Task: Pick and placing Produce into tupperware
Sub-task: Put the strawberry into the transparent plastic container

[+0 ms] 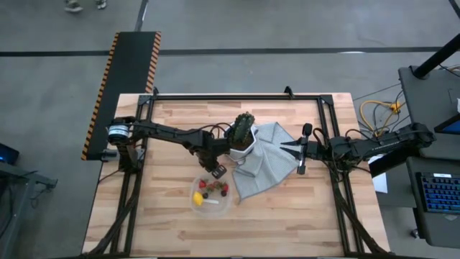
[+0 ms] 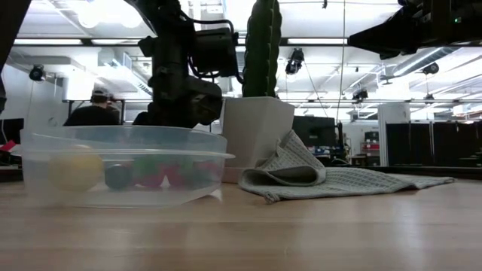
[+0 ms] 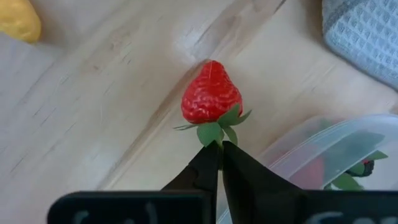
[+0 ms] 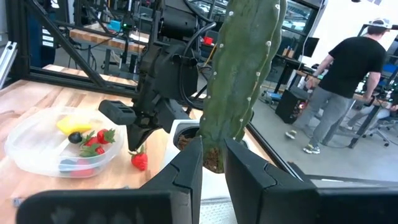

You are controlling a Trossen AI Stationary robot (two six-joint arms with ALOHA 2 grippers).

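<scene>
My left pincer [image 3: 220,147] gripped the strawberry [image 3: 211,94] only by its leaves; I judged slow travel over the tupperware [image 1: 211,197] safest; right pincer [image 4: 213,146] waited open.

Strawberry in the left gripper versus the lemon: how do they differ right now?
The strawberry is red, leafy-topped and hangs by its leaves from the shut left gripper above the table. The lemon is yellow, smooth and already lies in the tupperware. Both are small pieces of produce.
</scene>
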